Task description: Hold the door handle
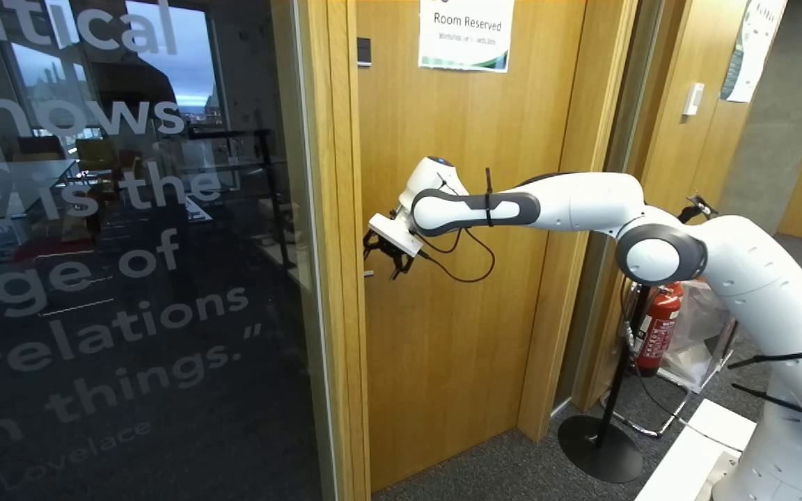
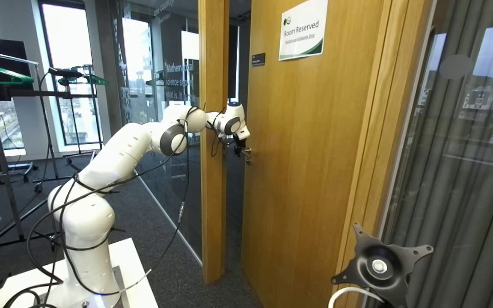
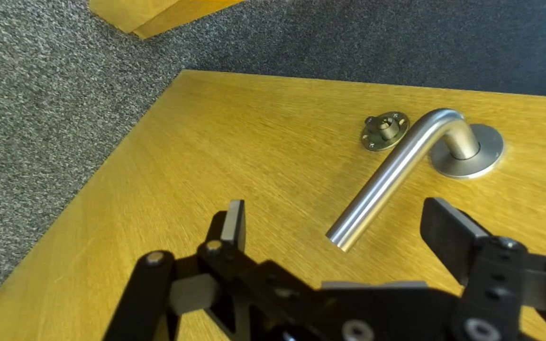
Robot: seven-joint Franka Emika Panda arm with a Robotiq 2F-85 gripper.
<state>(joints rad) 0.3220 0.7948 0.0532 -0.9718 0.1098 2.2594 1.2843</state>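
Silver tubular metal lever handle (image 3: 389, 174) is projecting from yellow-brown wooden door (image 3: 235, 151), not yet being held. Black two-fingered gripper (image 3: 339, 227) is hovering near, jaws standing wide apart, clasping nothing; final aligning and closing are seemingly remaining. Round metal lock fitting (image 3: 386, 131) is sitting beside handle, possibly crowding the grasp. Red cylindrical fire extinguisher (image 1: 660, 321) is standing well apart.

The wrist view's lower and right edges cut into the hand (image 3: 338, 223).
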